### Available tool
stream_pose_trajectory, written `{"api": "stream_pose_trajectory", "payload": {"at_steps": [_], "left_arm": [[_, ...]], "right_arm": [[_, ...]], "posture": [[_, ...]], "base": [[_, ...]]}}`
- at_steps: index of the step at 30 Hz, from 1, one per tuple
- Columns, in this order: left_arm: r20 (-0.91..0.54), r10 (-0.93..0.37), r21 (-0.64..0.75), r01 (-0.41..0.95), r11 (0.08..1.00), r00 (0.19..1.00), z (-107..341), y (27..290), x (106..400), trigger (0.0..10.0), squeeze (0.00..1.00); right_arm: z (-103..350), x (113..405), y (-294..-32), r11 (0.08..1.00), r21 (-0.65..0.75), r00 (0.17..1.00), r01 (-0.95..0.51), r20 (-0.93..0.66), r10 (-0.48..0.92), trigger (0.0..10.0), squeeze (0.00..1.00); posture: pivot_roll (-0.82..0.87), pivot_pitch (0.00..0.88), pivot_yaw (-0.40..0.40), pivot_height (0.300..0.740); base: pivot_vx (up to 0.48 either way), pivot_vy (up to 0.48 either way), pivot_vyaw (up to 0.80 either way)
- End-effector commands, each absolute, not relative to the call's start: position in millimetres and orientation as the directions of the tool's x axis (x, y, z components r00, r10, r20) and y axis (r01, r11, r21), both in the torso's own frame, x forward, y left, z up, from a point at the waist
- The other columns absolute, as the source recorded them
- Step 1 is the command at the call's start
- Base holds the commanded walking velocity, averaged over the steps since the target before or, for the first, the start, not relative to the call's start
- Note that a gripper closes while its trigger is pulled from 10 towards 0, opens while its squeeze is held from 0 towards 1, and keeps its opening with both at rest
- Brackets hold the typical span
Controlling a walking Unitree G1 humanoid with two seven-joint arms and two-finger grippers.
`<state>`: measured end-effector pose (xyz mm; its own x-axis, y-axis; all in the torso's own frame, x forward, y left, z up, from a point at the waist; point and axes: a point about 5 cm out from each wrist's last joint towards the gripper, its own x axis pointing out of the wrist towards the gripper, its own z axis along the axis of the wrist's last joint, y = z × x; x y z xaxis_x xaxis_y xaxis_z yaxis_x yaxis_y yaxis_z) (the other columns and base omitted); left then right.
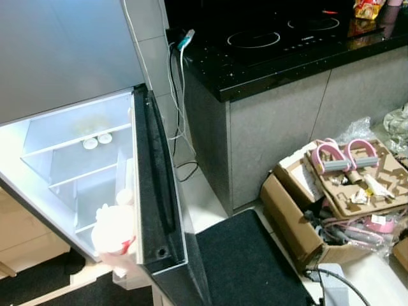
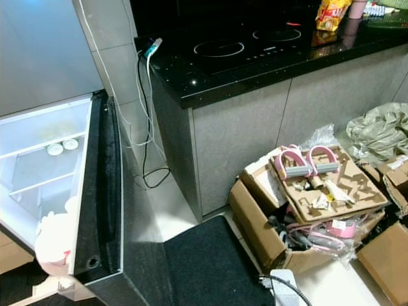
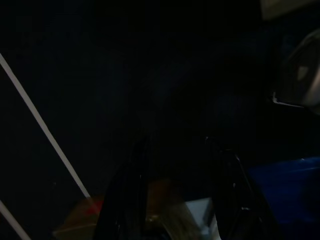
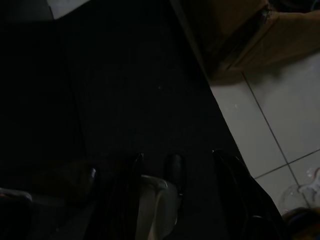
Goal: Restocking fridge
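Fridge: white-lined fridge door (image 1: pixel 156 185) open at left, shelves mostly bare.
Progress: restocking barely begun.
My jaws: both parted, holding nothing.

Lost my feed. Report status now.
Both arms are moving; left gripper and right gripper open, empty. Fridge door open. Black mat and cardboard box on floor nearby.

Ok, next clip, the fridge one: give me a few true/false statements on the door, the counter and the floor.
1. The fridge door stands open. True.
2. The door shelves are packed full of bottles. False: they are mostly bare; two small round items sit on one shelf.
3. An induction hob sits in the black counter. True.
4. The cardboard box stands on the counter. False: it is on the floor beside the black mat.
5. White cables hang down by the counter's end. True.
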<state>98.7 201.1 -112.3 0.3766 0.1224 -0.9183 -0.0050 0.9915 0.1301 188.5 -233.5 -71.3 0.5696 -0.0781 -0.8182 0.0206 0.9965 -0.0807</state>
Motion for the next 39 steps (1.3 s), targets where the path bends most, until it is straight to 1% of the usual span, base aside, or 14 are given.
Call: {"api": "stream_pose_trajectory", "payload": {"at_steps": [1,20,24,27,34,39], "left_arm": [[-0.924,0.14,0.145,-0.012,0.989,0.355,-112.4,209.3,93.4,10.0,0.0],[-0.923,0.127,0.139,0.006,0.99,0.363,-111.7,208.8,96.9,10.0,0.0],[-0.925,0.109,0.133,0.041,0.99,0.364,-111.7,207.4,97.6,10.0,0.0],[-0.928,0.091,0.113,0.043,0.993,0.362,-112.1,204.9,97.6,10.0,0.0],[-0.928,0.092,0.121,0.061,0.991,0.361,-112.4,204.0,97.2,10.0,0.0],[-0.93,0.094,0.128,0.073,0.989,0.356,-112.7,204.3,95.9,10.0,0.0]], "right_arm": [[-73.2,183.3,-236.6,0.996,-0.081,0.561,0.04,-0.823,-0.089,10.0,0.0],[-75.0,179.4,-237.8,0.995,-0.08,0.558,0.057,-0.824,-0.098,10.0,0.0],[-75.6,177.1,-239.6,0.995,-0.082,0.555,0.063,-0.825,-0.103,10.0,0.0],[-77.0,172.2,-243.0,0.993,-0.088,0.546,0.075,-0.83,-0.115,10.0,0.0],[-77.8,168.6,-245.7,0.992,-0.092,0.54,0.083,-0.833,-0.122,10.0,0.0],[-77.9,166.5,-248.5,0.991,-0.097,0.536,0.088,-0.834,-0.129,10.0,0.0]], "posture": [[-0.08,0.1,0.089,0.726],[-0.08,0.091,0.098,0.726],[-0.08,0.091,0.098,0.726],[-0.08,0.091,0.102,0.726],[-0.09,0.091,0.106,0.726],[-0.09,0.094,0.104,0.726]], "base": [[0.0,0.3,0.0],[0.0,0.298,0.0],[0.0,0.0,0.0],[0.0,-0.387,0.0],[0.0,-0.455,0.0],[0.0,0.0,0.0]]}}
